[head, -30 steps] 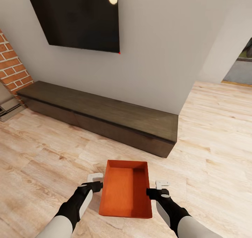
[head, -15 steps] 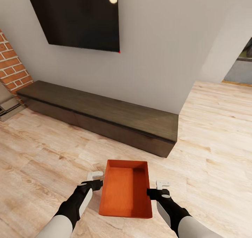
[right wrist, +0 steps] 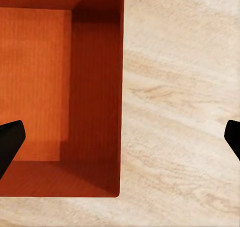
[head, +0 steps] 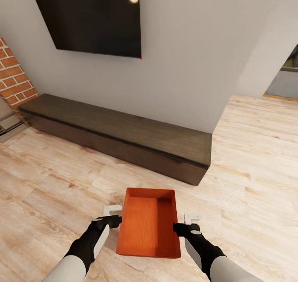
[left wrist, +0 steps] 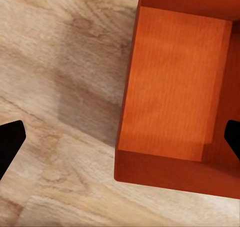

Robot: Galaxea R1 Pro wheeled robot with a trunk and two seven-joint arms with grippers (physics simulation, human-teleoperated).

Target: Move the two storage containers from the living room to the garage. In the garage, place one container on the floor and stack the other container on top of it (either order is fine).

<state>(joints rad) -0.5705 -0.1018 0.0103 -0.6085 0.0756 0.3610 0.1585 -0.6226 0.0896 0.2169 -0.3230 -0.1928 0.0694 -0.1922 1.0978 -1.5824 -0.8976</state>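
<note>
Container: one orange-red storage container (head: 149, 223) rests between both arms on the wood-plank floor (head: 49, 178)
Left fingers (head: 112, 209): spread wide at its side wall
Right fingers (head: 192, 217): spread wide likewise
Ahead: a dark low cabinet (head: 120, 137) under a wall TV (head: 91, 19)

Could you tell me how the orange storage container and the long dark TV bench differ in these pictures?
The storage container is bright orange-red and open-topped, showing an empty inside; the TV bench is dark brown wood with a closed flat top. The container is small and sits between the left gripper and right gripper; the bench is far longer and runs along the wall. Both are straight-sided and rectangular.
</note>
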